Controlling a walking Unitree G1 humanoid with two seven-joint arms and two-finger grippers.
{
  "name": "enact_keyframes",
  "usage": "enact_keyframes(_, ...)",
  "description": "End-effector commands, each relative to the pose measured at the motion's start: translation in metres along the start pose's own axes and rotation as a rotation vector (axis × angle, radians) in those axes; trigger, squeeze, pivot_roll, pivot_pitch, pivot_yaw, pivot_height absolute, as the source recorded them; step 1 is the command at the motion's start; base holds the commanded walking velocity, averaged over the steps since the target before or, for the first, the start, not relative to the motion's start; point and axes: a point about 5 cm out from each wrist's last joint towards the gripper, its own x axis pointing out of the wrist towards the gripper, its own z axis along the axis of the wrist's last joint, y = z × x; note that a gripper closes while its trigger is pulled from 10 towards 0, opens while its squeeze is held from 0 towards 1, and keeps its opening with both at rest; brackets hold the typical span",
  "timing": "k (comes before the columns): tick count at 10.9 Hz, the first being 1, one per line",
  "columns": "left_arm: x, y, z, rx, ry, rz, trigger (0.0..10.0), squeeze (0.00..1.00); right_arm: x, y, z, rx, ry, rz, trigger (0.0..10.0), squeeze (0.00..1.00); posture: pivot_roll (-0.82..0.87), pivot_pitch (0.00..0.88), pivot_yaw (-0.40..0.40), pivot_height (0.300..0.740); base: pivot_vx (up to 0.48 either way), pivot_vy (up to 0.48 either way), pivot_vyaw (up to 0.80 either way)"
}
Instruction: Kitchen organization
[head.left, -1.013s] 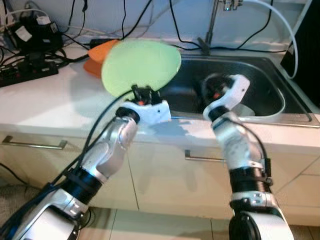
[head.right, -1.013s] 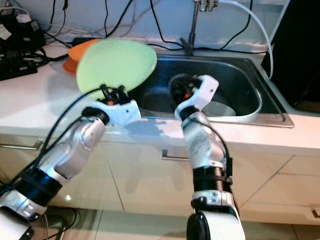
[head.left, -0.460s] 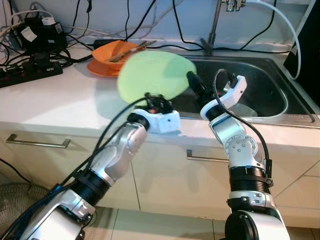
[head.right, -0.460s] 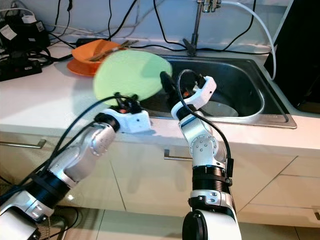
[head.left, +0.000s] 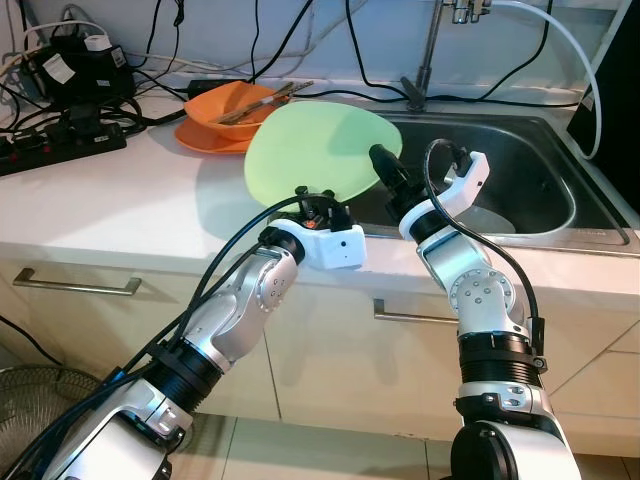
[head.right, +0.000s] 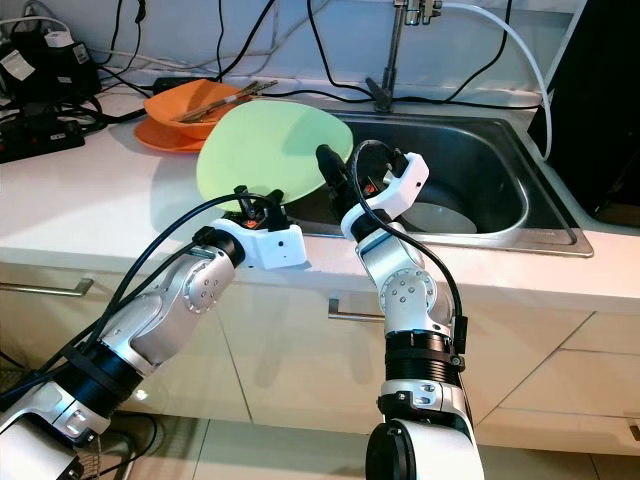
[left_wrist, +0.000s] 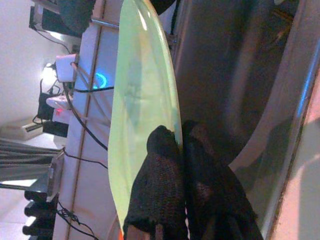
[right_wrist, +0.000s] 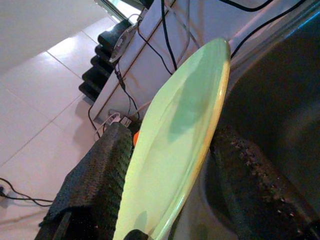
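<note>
Left claw (left_wrist: 181, 150) pinches the green plate (head.left: 318, 152); right claw (right_wrist: 170, 180) straddles its rim, spread wide.

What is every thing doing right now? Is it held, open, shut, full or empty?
green plate: held up on edge, tilted, at the sink's left rim
left gripper: shut on the plate's edge
right gripper: open, fingers either side of the plate's rim
orange bowl: on the counter, chopsticks in it
sink: a white dish inside
</note>
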Motion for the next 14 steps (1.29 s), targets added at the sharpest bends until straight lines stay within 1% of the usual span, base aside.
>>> enact_keyframes(1, 0.0025, 0.0116, 0.0132, 0.023, -0.067, 0.032, 10.0, 0.00, 0.0026, 0.0039, -0.0008, -0.021, 0.008, 0.007, 10.0, 0.00, 0.14, 0.000, 0.044, 0.740, 0.000, 0.000, 0.00)
enact_keyframes(5, 0.0012, 0.0112, 0.0145, 0.022, -0.078, 0.027, 10.0, 0.00, 0.0047, -0.0012, -0.0017, -0.020, 0.007, -0.031, 10.0, 0.00, 0.15, 0.000, 0.040, 0.740, 0.000, 0.000, 0.00)
enact_keyframes(6, 0.0010, 0.0109, 0.0147, 0.022, -0.079, 0.026, 10.0, 0.00, 0.0046, -0.0013, -0.0018, -0.020, 0.006, -0.030, 0.0, 0.00, 0.15, 0.000, 0.040, 0.740, 0.000, 0.000, 0.00)
enact_keyframes(14, 0.0008, 0.0163, 0.0203, 0.038, -0.124, 0.062, 10.0, 0.00, 0.0067, -0.0026, -0.0054, -0.007, 0.016, -0.035, 0.0, 0.00, 0.16, 0.001, 0.040, 0.740, 0.000, 0.000, 0.00)
